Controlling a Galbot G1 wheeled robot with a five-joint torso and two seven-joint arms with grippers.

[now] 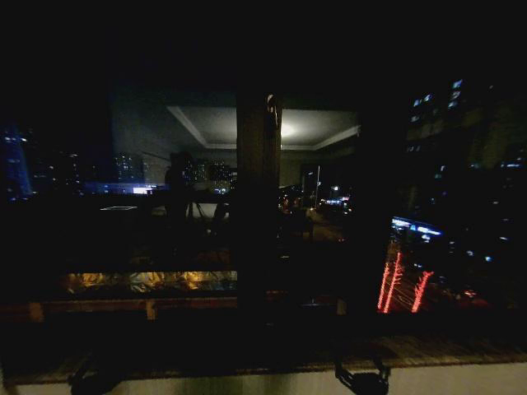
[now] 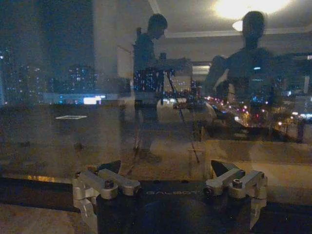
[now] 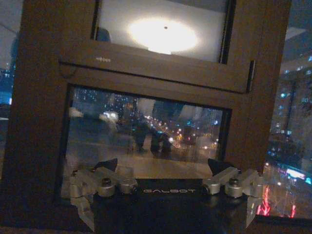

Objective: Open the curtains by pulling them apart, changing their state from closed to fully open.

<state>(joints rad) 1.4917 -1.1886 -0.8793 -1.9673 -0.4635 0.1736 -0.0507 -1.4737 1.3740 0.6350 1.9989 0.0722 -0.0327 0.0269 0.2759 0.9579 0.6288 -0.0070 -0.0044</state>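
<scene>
The left gripper [image 2: 168, 192] hangs low in front of the dark window glass [image 2: 73, 97], with its fingers [image 2: 105, 180] spread wide apart and nothing between them. Beyond it, city lights glow through the glass, and the room's ceiling lamp shines back as a reflection.

The right gripper [image 3: 165, 190] is also wide apart and holds nothing. Just past it stands the brown window frame [image 3: 156, 73], with a small glass pane [image 3: 146, 126] straight ahead.

In the head view both grippers sit low near the window sill [image 1: 445, 350], the left gripper [image 1: 90, 380] well apart from the right gripper [image 1: 361, 380]. It is too dark to tell where the curtains are.
</scene>
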